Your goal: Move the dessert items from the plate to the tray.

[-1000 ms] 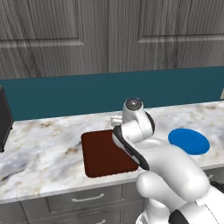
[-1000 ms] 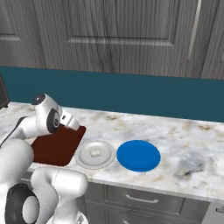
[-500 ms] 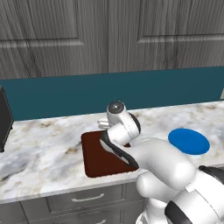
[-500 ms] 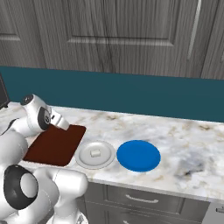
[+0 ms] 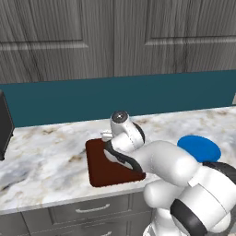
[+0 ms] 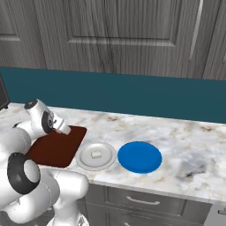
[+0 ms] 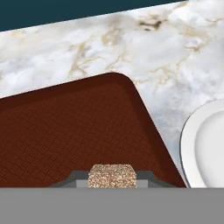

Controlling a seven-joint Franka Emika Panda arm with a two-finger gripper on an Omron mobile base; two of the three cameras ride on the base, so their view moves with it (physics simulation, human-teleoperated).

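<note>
The dark reddish-brown tray [image 6: 55, 148] lies on the marble counter, left of the round pale plate [image 6: 84, 160]. One cream-white dessert item [image 6: 96, 154] rests in the middle of the plate. My gripper [image 6: 65, 130] hangs low over the tray's far right corner. In the hand view my gripper [image 7: 112, 178] is shut on a speckled pale dessert item [image 7: 112, 173], held just above the tray [image 7: 74, 131], with the plate rim [image 7: 188, 144] at the right. From the left base view the gripper [image 5: 107, 136] is over the tray [image 5: 103, 168], and my arm hides the plate.
A flat bright blue disc [image 6: 139, 156] lies right of the plate, also seen as the blue disc [image 5: 203, 146]. A dark appliance [image 5: 3, 131] stands at the counter's left end. The teal backsplash and grey cabinets rise behind. The counter's front edge runs close to the tray.
My arm has shifted a little lower over the tray, carrying the dessert item. The tray, plate and blue disc have stayed put.
</note>
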